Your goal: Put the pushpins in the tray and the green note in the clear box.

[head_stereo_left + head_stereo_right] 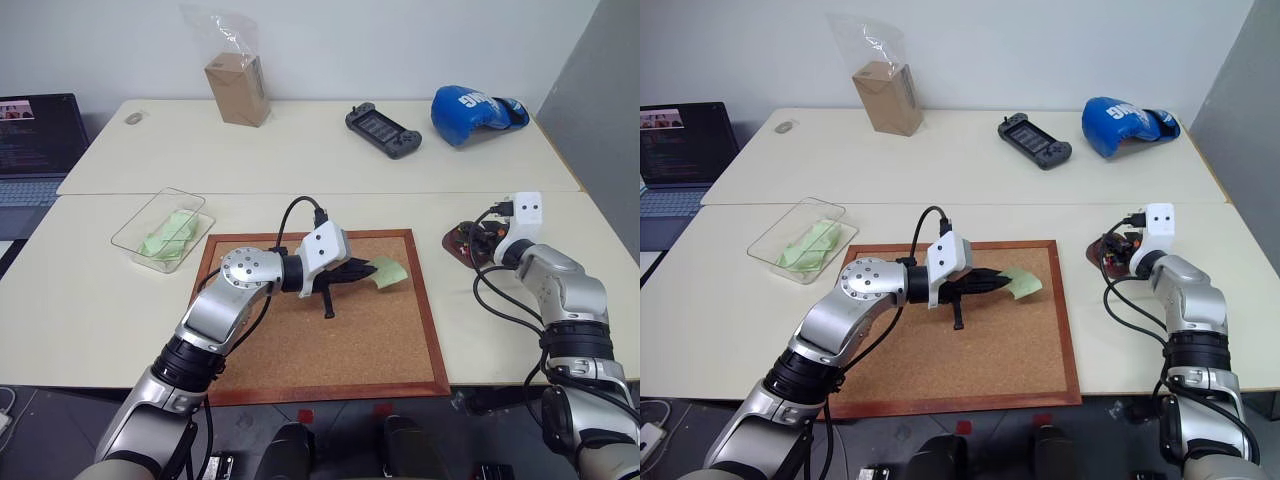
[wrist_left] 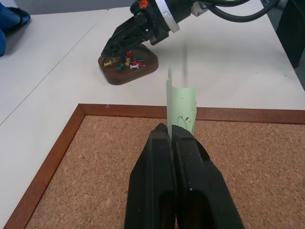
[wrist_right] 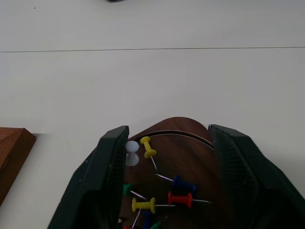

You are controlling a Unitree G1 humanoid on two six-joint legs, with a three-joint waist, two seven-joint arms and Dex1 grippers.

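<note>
Paper-light, floppy green note [image 2: 182, 107] pinched by its near edge in left tool [image 2: 170, 136]; right tool [image 3: 164, 176] spread wide astride tray [image 3: 190, 148].

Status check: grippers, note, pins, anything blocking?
Left gripper shut on green note above corkboard. Right gripper open over tray, pushpins inside. No obstruction visible.

Lower edge of small pale green paper note [image 2: 182, 107] hidden between closed black left fingers [image 2: 186, 157]; faint markings too small to read. Near part of dark brown roundish tray [image 3: 190, 157] covered by right fingers [image 3: 102, 176], some mixed-colour pushpins [image 3: 164, 191] cut off at frame edge
</note>
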